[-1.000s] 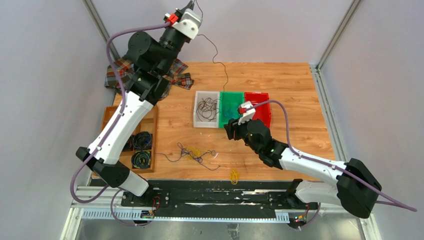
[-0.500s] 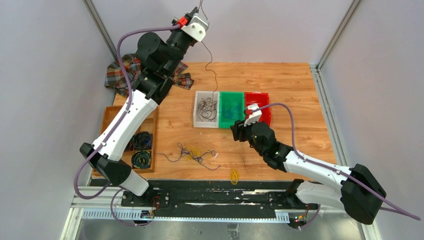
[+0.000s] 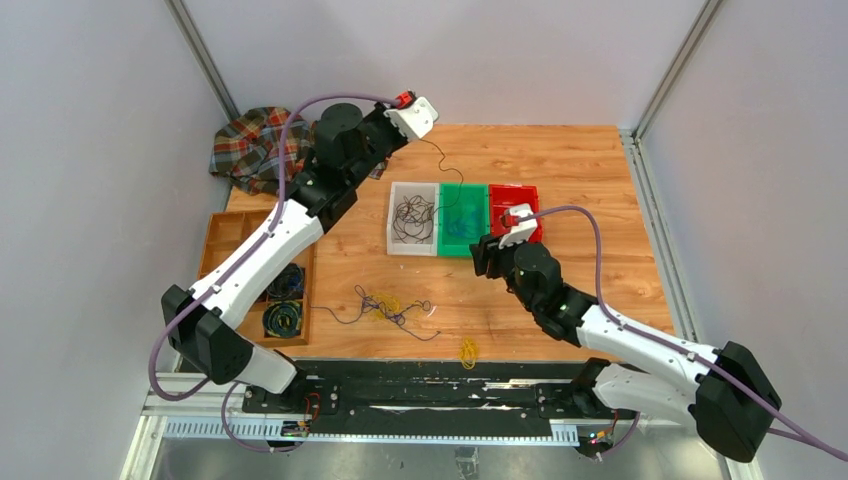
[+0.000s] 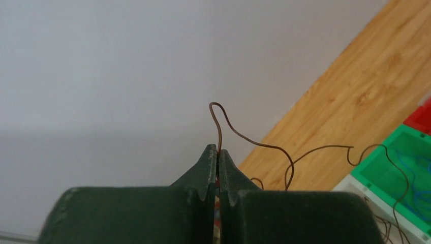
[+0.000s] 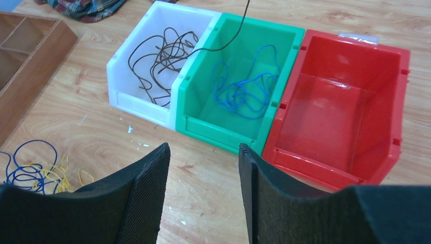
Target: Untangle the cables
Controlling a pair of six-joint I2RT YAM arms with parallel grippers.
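Dark cable (image 4: 219,132): single thin strand; top end was pinched in the left gripper (image 4: 218,152), raised above the far edge of the tabletop (image 3: 580,170), behind the bins. The rest hung down toward them.
Lower end: in the right wrist view the strand crossed the wall shared by the white bin (image 5: 119,76) and the green bin (image 5: 223,134), then ran in among the black cables (image 5: 162,66) lying in the white bin. Could not tell whether it was caught up with them.
Left gripper: clenched on the dark cable, fingers pressed together with only the strand between.
Right gripper (image 5: 203,152): released, nothing between the fingers; hovered low over the tabletop just in front of the green bin.
Other bins: blue cable (image 5: 244,94) lay in the green bin; nothing seen in the red bin (image 5: 325,162).
Unsorted tangle (image 3: 390,305): blue and yellow strands knotted on the tabletop near the arm bases, well apart from the bins; a small yellow loop (image 3: 468,350) lay nearer the edge.
Step in hand (judged): depositing a freed dark strand with its like in the white bin.
Next move (judged): bring the left gripper over the white bin and lower it, so the slack drops inside and not across the green bin's wall, then let go.
Remaining (judged): the tangle needs separating; much of the task was not yet done.
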